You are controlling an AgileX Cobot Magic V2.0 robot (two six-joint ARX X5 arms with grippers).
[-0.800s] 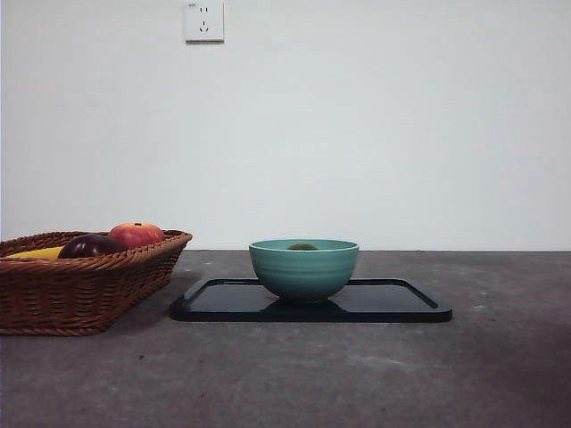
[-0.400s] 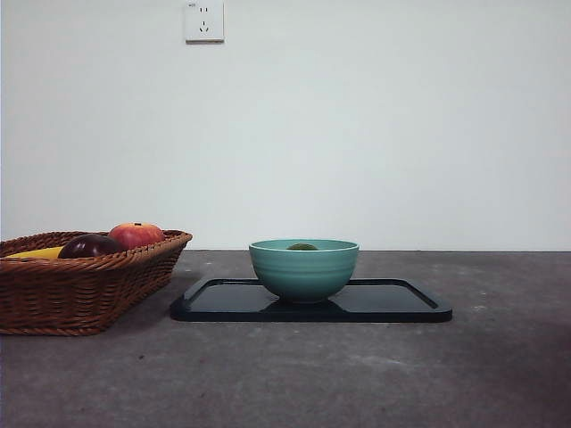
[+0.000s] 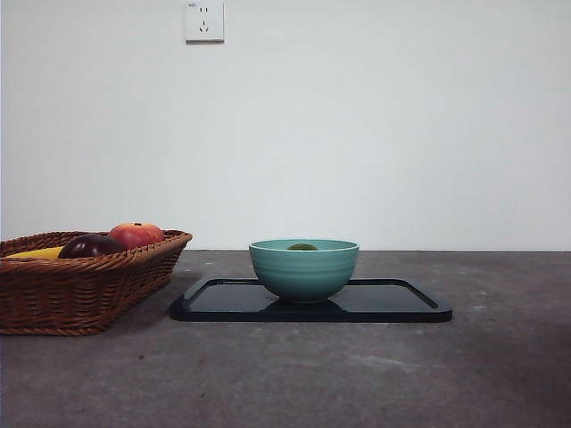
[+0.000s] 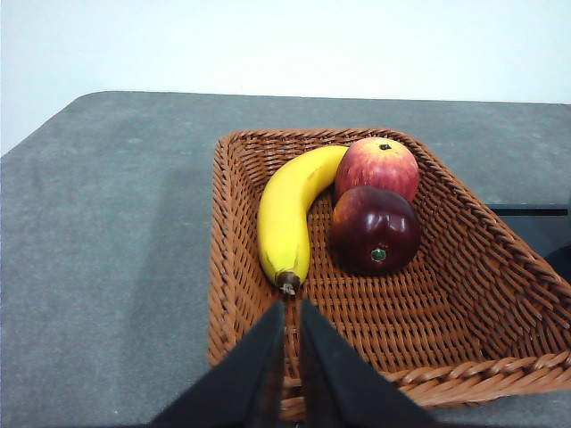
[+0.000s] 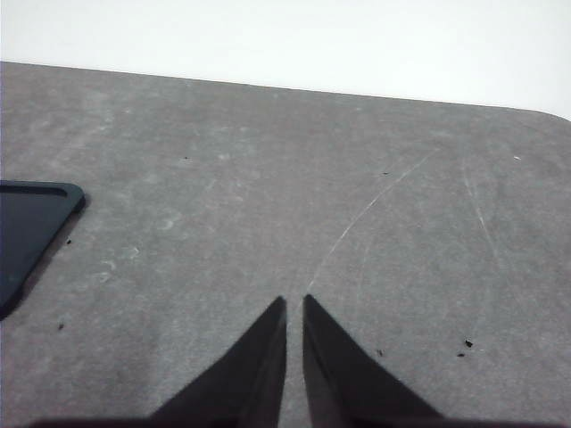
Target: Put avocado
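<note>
Wicker basket (image 3: 80, 290), teal bowl (image 3: 303, 270), black tray (image 3: 393, 303)

Only a sliver of the avocado (image 3: 302, 246) shows above the rim of the teal bowl (image 3: 303, 269) in the front view; the rest sits hidden inside, and its skin is too small to make out. The basket (image 3: 85, 290) is cut off by the left edge there, and its wall hides most of the banana (image 3: 36, 253) and the lower halves of the dark purple fruit (image 3: 91, 245) and the red apple (image 3: 136, 234). In the left wrist view the basket's near right corner runs past the picture's edge. In the right wrist view only one corner of the black tray (image 5: 27, 234) shows.
</note>
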